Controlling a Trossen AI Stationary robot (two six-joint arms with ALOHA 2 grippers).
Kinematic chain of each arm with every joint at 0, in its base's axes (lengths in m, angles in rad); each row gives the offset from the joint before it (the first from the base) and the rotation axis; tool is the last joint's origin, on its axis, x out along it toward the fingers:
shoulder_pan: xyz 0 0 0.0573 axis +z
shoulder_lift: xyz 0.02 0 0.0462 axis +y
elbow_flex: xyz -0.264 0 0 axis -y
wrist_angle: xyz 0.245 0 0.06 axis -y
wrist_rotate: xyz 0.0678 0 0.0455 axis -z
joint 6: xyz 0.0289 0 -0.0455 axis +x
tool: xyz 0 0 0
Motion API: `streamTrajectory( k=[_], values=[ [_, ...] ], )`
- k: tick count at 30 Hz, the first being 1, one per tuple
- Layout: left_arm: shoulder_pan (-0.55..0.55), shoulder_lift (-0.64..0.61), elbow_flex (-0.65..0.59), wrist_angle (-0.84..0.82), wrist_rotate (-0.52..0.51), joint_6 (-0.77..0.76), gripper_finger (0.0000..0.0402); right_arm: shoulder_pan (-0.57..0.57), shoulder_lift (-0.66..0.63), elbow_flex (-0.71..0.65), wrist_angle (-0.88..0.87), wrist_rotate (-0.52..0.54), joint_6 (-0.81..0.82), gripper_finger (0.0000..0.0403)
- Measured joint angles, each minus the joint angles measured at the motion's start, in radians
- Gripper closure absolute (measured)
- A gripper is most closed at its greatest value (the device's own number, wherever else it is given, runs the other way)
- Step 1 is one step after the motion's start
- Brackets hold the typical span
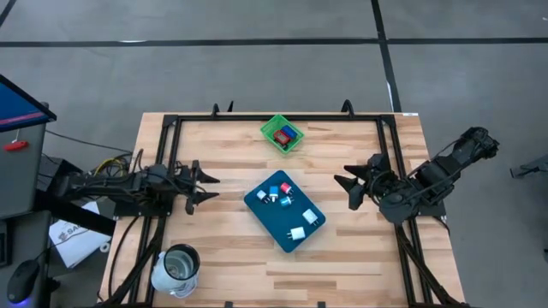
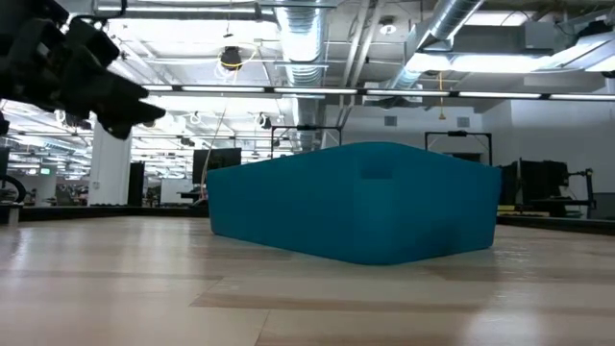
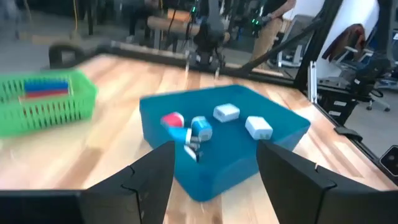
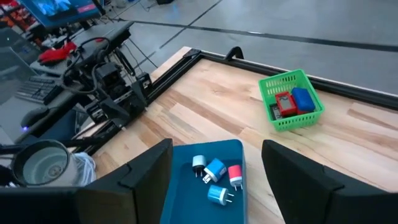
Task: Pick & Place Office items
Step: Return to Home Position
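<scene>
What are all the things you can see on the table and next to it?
table: one, light wood with a black frame
bin: one, teal-blue, middle of the table
charger adapters: about six, white, blue and one red, inside the bin
basket: one, green mesh, at the table edge, apart from the bin
red piece: one, red, inside the basket
blue piece: one, blue, inside the basket beside the red piece
cup: one, white, table corner by the left arm
left gripper: one, dark, open and empty, left of the bin
right gripper: one, dark, open and empty, right of the bin
</scene>
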Motion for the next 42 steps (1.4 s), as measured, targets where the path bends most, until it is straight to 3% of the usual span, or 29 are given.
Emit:
streamTrajectory(
  k=[5, 10, 15, 18, 21, 27, 32, 42],
  values=[
    [0.000, 0.095, -0.002, 0.041, 0.001, -0.038, 0.0179, -0.020, 0.014, 0.000, 0.014, -0.022, -0.047, 0.0163],
    [0.000, 0.162, -0.002, 0.055, 0.002, -0.039, 0.0179, -0.094, 0.084, 0.000, 0.152, -0.140, -0.230, 0.0163],
    [0.000, 0.206, -0.002, 0.057, 0.003, -0.039, 0.0179, -0.234, 0.169, 0.000, 0.451, -0.404, -0.605, 0.0163],
    [0.000, 0.222, -0.002, 0.057, 0.004, -0.039, 0.0179, -0.320, 0.220, 0.000, 0.639, -0.614, -0.808, 0.0163],
    [0.000, 0.229, -0.002, 0.060, 0.004, -0.040, 0.0179, -0.388, 0.257, 0.000, 0.737, -0.799, -0.924, 0.0163],
    [0.000, 0.228, -0.002, 0.060, 0.004, -0.040, 0.0179, -0.458, 0.275, -0.025, 0.798, -1.064, -1.048, 0.0163],
    [0.000, 0.230, -0.002, 0.070, 0.005, -0.040, 0.0179, -0.463, 0.079, -0.303, 1.068, -1.129, -1.075, 0.0163],
    [0.000, 0.248, -0.002, 0.093, 0.005, -0.040, 0.0179, -0.479, -0.307, -0.895, 1.359, -1.035, -1.092, 0.0163]
  ],
)
